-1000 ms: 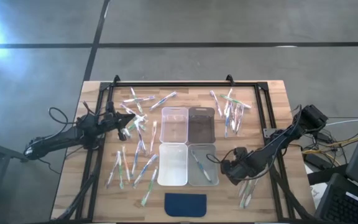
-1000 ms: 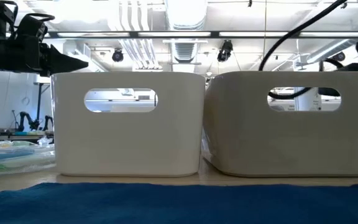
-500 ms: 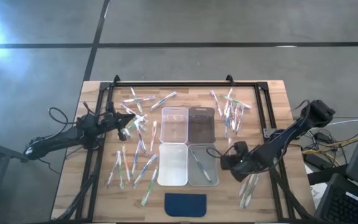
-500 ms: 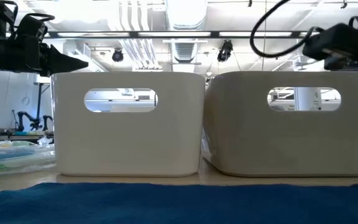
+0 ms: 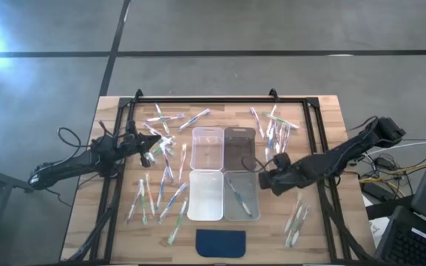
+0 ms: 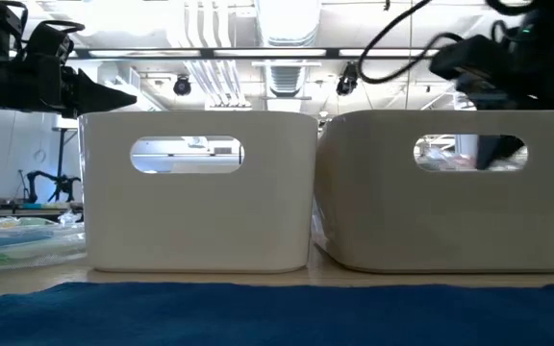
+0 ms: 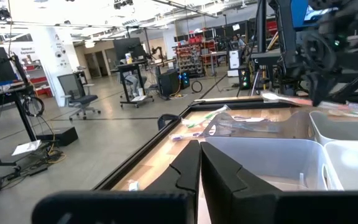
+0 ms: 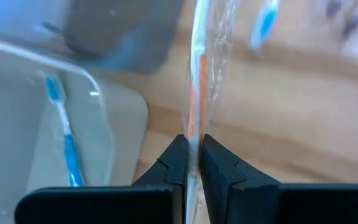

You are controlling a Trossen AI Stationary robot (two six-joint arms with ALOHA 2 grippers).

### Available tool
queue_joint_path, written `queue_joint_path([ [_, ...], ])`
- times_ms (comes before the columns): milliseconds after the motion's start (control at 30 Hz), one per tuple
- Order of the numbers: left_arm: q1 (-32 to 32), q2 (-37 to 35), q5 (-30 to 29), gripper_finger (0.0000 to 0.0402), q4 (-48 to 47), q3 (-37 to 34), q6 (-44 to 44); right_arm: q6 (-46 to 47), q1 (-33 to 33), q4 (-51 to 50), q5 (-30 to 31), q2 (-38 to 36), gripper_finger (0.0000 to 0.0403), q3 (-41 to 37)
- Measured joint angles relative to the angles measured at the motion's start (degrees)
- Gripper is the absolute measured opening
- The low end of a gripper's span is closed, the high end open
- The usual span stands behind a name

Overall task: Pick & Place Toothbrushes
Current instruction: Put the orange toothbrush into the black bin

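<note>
Wooden surface (image 5: 316, 111) strewn with toothbrushes (image 5: 161, 193) around four clear bins (image 5: 223, 172).

Right gripper (image 5: 260, 179) hung just beside the near-right bin (image 5: 240, 196), at its outer edge, closed on an orange toothbrush (image 8: 195, 106) in a clear wrapper pinched between its fingers (image 8: 177, 160). Held over bare wood with the bin's rim alongside. One blue toothbrush (image 8: 64, 134) lay inside that bin. Left gripper (image 5: 145, 145) waited over the scattered brushes on the left side, fingers (image 7: 186, 171) pressed together, nothing between them. More brushes lay at the far right (image 5: 276, 129) and the near right (image 5: 296, 222). Dark blue pad (image 5: 221, 242) sat at the near edge, in front of the bins.
</note>
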Motion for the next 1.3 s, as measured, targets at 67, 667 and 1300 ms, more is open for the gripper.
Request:
queue_joint_path([
  [67, 0.00, 0.00, -0.02, 0.0017, 0.01, 0.00, 0.00, -4.32, -2.04, -0.05, 1.25, -0.66, 0.0018, 1.35],
  [667, 0.04, 0.08, -0.01, 0.0018, 0.02, 0.00, 0.00, -38.10, -19.51, -10.52, -0.92, 10.17, 0.0018, 27.59],
  [1300, -0.02, 0.09, 0.01, 0.0017, 0.02, 0.00, 0.00, -48.91, -28.50, -18.08, -11.54, 24.17, 0.0018, 36.33],
])
